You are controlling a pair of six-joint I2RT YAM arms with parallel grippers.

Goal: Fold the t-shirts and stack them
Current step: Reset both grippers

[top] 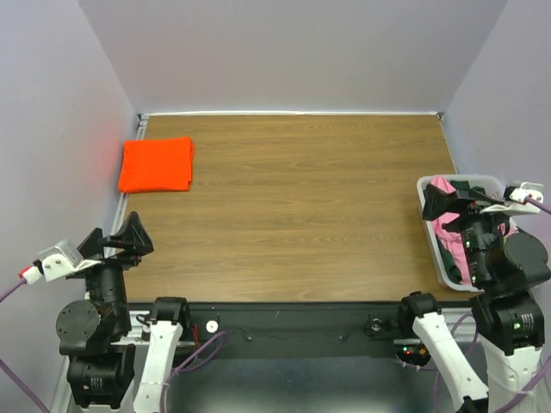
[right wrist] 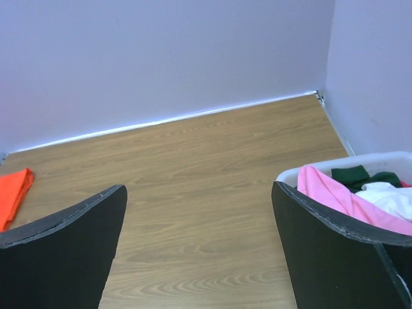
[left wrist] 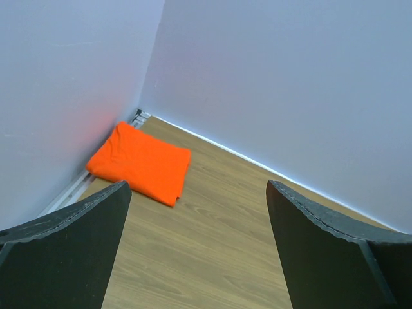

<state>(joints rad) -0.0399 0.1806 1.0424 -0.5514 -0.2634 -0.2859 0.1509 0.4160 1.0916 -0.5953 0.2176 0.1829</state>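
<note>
Left gripper [top: 129, 238] found spread wide with nothing between its fingers [left wrist: 71, 251], raised over the near-left corner of the table [top: 301, 215], at about 8 o'clock in the top view. Confirmed from the left wrist view: both dark fingers far apart, with only wood grain, wall and part of the orange t-shirt showing between them.

Right gripper [top: 458, 204] likewise found spread wide and holding nothing. Positioned at about 4 o'clock on the right side, appearing above the far-left corner of the white plastic bin [top: 440, 258]. No contact with the bin rim.

Bin noted against the table's right edge, at 3 to 4 o'clock, holding loose, unfolded shirts: pink t-shirt [right wrist: 335, 196] draped along the left rim, dark green t-shirt [right wrist: 358, 175] behind it, white t-shirt [right wrist: 393, 196] just beside the green and toward the right. All three bundled together, touching one another.

Orange t-shirt [top: 156, 164] noted at 10 o'clock — folded into a flat rectangle, lying on the wood in the far-left corner, just beside the left wall [top: 60, 129] and near the back wall [top: 293, 52]. Well apart from both grippers and from the bin — across the table from the other shirts.
</note>
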